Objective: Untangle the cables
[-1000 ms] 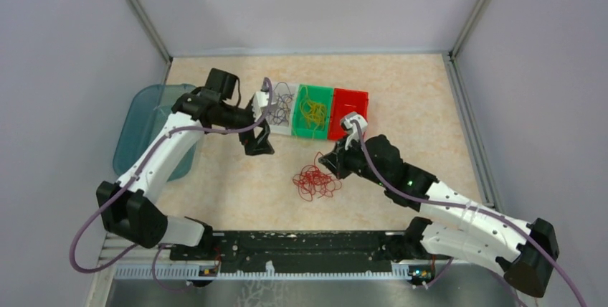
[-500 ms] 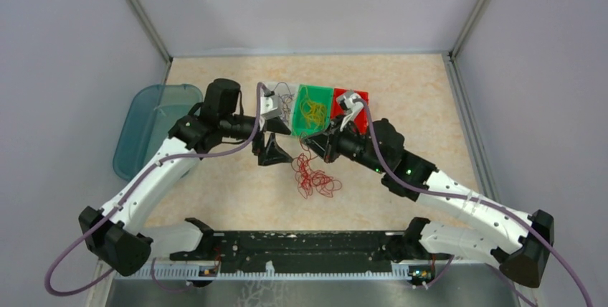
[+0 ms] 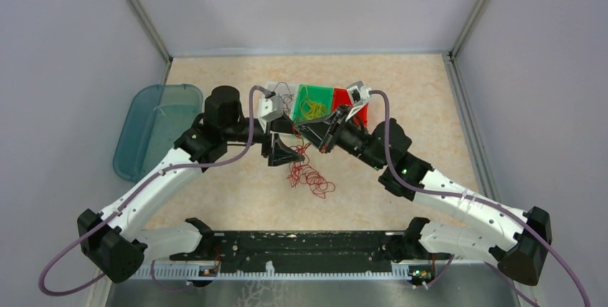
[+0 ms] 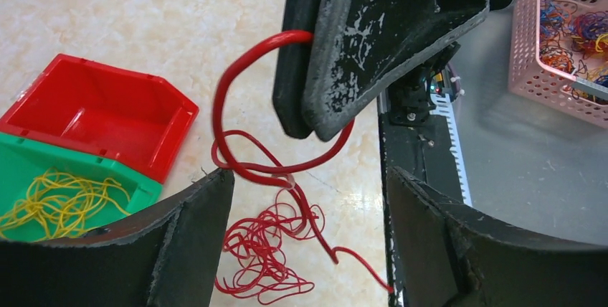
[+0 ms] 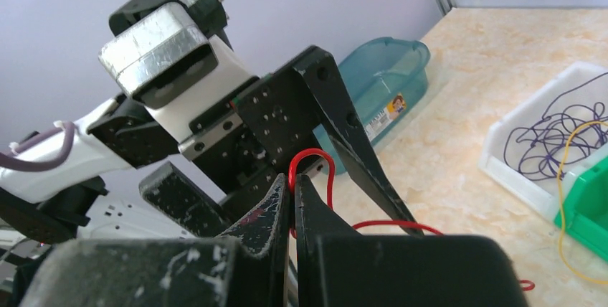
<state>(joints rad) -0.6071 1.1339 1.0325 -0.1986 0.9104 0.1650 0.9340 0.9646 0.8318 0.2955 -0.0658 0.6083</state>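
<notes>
A tangle of thin red cable (image 3: 307,176) lies on the table in front of the bins. My right gripper (image 3: 313,135) is shut on a loop of this red cable (image 5: 313,167) and holds the strand up above the pile. In the right wrist view its fingers (image 5: 294,181) are pressed together on the loop. My left gripper (image 3: 283,150) is open and empty, close beside the right one. In the left wrist view its jaws (image 4: 308,178) stand wide apart around the hanging strand, with the right gripper (image 4: 315,117) just above and the pile (image 4: 265,253) below.
A white bin with purple cables (image 3: 280,96), a green bin with yellow cables (image 3: 313,103) and a red bin (image 3: 358,110) stand in a row behind the grippers. A teal container (image 3: 154,128) sits at the left. A pink basket of coloured cables (image 4: 566,41) is beyond the table's near edge.
Both arms have swung in toward each other. My right gripper lifted a red strand up and left; the pile shifted left. My left gripper moved right until it faced the held loop.
</notes>
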